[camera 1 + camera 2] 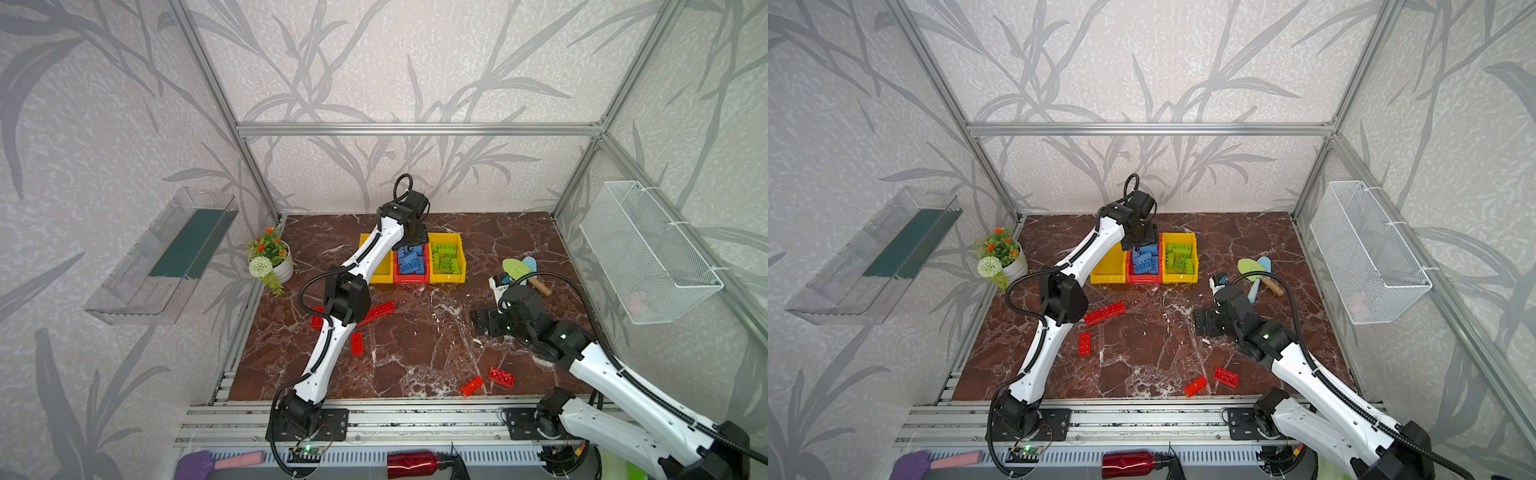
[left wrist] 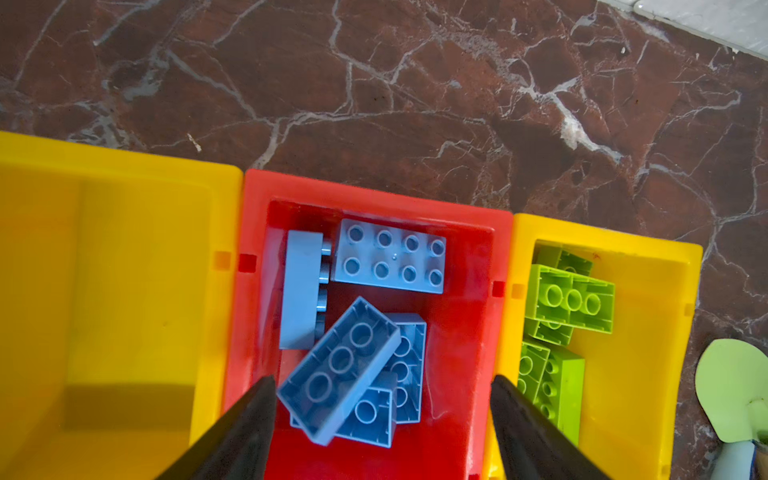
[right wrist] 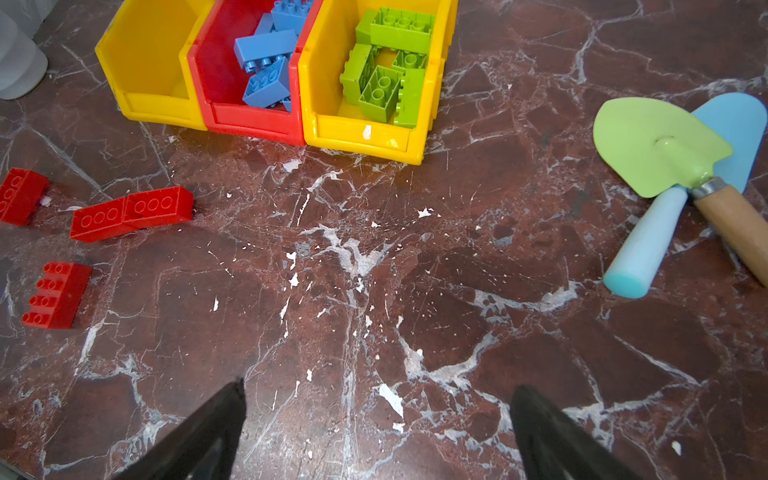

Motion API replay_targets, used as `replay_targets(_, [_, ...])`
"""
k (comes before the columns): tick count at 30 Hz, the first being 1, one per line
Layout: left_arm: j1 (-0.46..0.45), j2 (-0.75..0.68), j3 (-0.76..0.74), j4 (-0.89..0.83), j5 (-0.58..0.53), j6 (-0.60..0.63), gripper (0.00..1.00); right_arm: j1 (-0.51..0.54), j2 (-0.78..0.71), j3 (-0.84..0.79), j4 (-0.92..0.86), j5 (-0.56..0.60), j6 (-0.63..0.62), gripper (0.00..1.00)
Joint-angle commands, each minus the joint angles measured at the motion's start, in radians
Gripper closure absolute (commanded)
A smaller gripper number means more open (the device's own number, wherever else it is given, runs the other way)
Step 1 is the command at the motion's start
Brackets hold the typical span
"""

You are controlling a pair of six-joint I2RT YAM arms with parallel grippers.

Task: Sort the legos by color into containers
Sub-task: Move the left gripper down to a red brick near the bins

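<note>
Three bins stand side by side at the back. The left yellow bin [image 1: 380, 274] [image 2: 124, 291] holds nothing that I can see. The red bin [image 1: 411, 277] [image 2: 457, 332] holds several blue legos [image 2: 390, 255]. The right yellow bin [image 1: 446, 276] [image 2: 644, 332] holds several green legos [image 2: 571, 299]. My left gripper [image 1: 413, 245] [image 2: 382, 380] hangs open over the red bin; a blue brick [image 2: 338, 370] lies tilted on the others below it, free of the fingers. Red legos lie on the table [image 1: 382, 309] [image 1: 356, 343] [image 1: 501, 377]. My right gripper [image 1: 478, 322] [image 3: 378, 388] is open over bare table.
A flower pot [image 1: 272, 259] stands at the back left. Green and blue trowels [image 1: 519, 270] lie right of the bins. A white wire basket [image 1: 648, 249] hangs on the right wall, a clear tray [image 1: 166, 253] on the left wall.
</note>
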Motion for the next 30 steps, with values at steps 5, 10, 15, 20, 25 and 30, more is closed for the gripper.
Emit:
replay_targets(5, [-0.013, -0.429, -0.531, 0.182, -0.036, 0.004, 0.19, -0.002, 0.007, 0.027, -0.028, -0.037, 0.04, 0.01])
replay_targets(10, [-0.014, -0.713, -0.926, 0.283, -0.072, 0.035, 0.19, 0.002, 0.027, 0.014, -0.028, -0.073, 0.067, 0.01])
replay_targets(15, [-0.035, -0.878, -1.223, 0.302, -0.096, 0.165, 0.19, 0.018, 0.028, 0.028, -0.047, -0.084, 0.07, 0.01])
replay_targets(20, [-0.055, -1.017, -1.455, 0.418, -0.103, 0.173, 0.19, 0.065, 0.041, 0.073, -0.086, -0.064, 0.075, 0.01])
replay_targets(25, [-0.056, -1.038, -1.516, 0.508, -0.09, 0.25, 0.19, 0.145, 0.062, 0.102, -0.11, -0.033, 0.1, 0.01])
replay_targets(30, [-0.057, -0.963, -1.49, 0.554, -0.068, 0.346, 0.2, 0.195, 0.064, 0.102, -0.126, -0.029, 0.132, 0.01])
